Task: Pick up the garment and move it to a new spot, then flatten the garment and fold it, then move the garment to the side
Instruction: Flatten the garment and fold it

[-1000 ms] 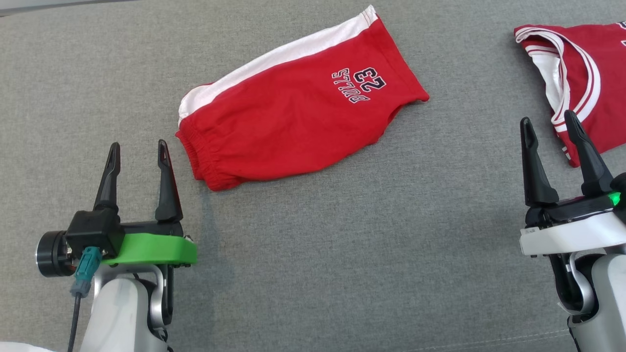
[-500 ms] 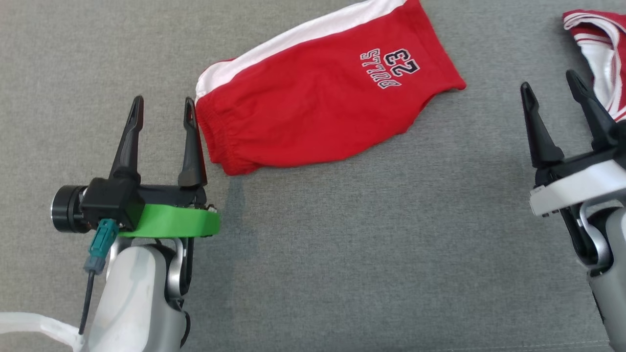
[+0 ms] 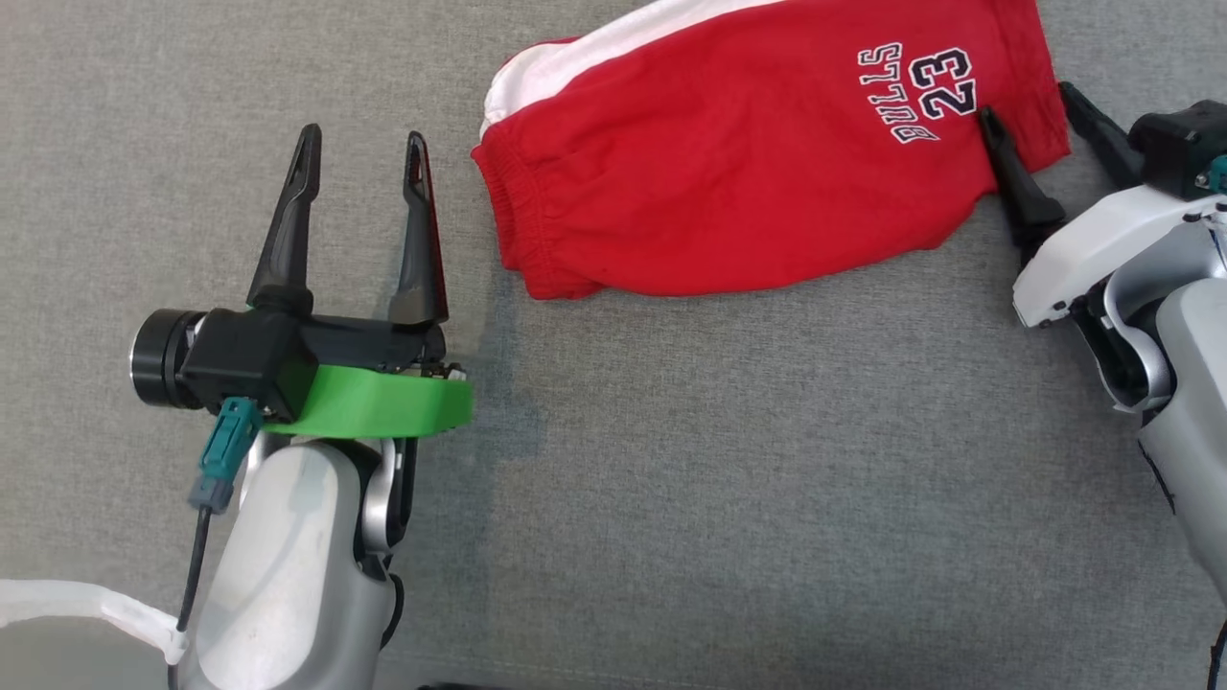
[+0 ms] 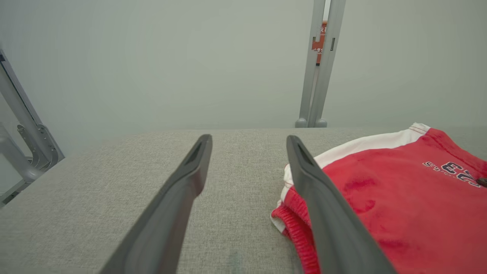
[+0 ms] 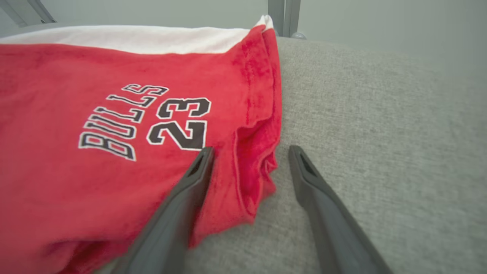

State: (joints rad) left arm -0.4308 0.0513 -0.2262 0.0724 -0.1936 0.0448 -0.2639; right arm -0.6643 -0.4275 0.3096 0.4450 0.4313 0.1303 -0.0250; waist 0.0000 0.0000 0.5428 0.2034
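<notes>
Red shorts (image 3: 748, 182) are now straddled at the hem by the wide right gripper (image 3: 1027, 101), the wide left gripper (image 3: 362, 134) brought alongside, pickup seemingly next.

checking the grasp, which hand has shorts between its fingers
The right hand, open astride the shorts' leg hem; the left hand is beside the waistband, apart.

Garment (image 3: 748, 182) right of left pincer (image 3: 361, 134) (near)
</notes>
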